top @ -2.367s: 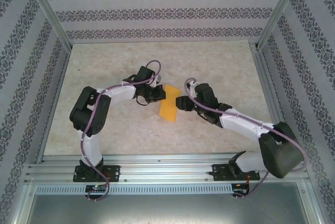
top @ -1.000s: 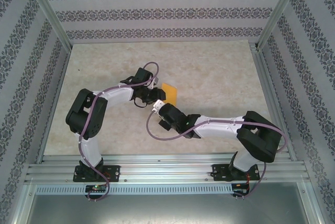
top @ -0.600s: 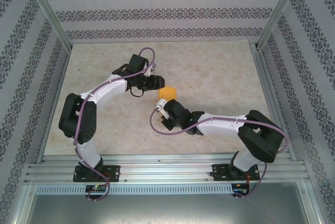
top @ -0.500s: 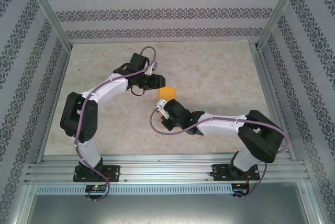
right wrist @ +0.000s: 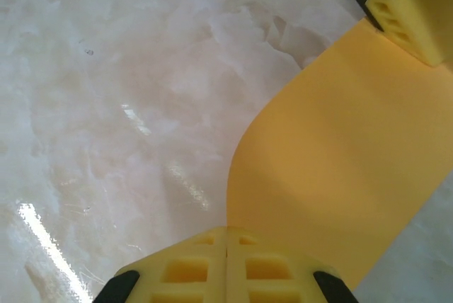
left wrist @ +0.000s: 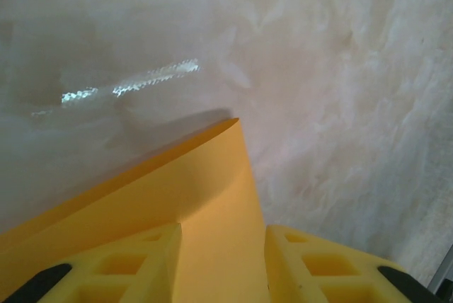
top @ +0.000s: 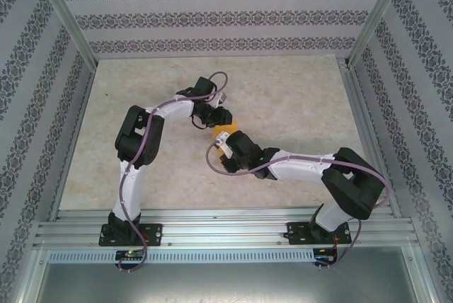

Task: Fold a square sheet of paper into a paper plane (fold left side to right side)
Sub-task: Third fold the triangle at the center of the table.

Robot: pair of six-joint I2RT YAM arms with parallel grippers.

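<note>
**A:** In the last half second the left arm (top: 141,133) has folded at the elbow. That swung the left gripper (left wrist: 223,264) in toward the right gripper (right wrist: 226,257), which has itself crept a little farther from the bases. Seen from overhead, the thin square sheet of orange-yellow paper (right wrist: 340,147) is now nearly covered between the two.

**B:** Who actually has it?

**A:** The right gripper does. Its yellow fingers (right wrist: 184,271) are pressed together on the sheet's near edge, and the paper rises out of them and curves away. The left gripper sits just beyond the right gripper, at the sheet's far edge. Its jaws stand apart with paper lying in the gap, so I judge it isn't clamping.

**B:** How will the sheet handle?

**A:** It looks very light and limp, and the bow in it shows it sags where nothing supports it. I expect it to slide easily on the glossy pale marbled table top (right wrist: 106,105). It will also keep any crease, so a stray pinch would mark it. Take it by an edge or corner with a shallow bite. The far corner, opposite the right gripper, looks like the place for the left fingers to close.

**B:** Anything in the way?

**A:** Mainly the grippers themselves, which are crowded close with little room to turn. A purple cable (top: 211,160) loops just beside the right gripper and could brush the paper. The aluminium frame post (top: 67,27) is well apart from the right gripper.
</note>
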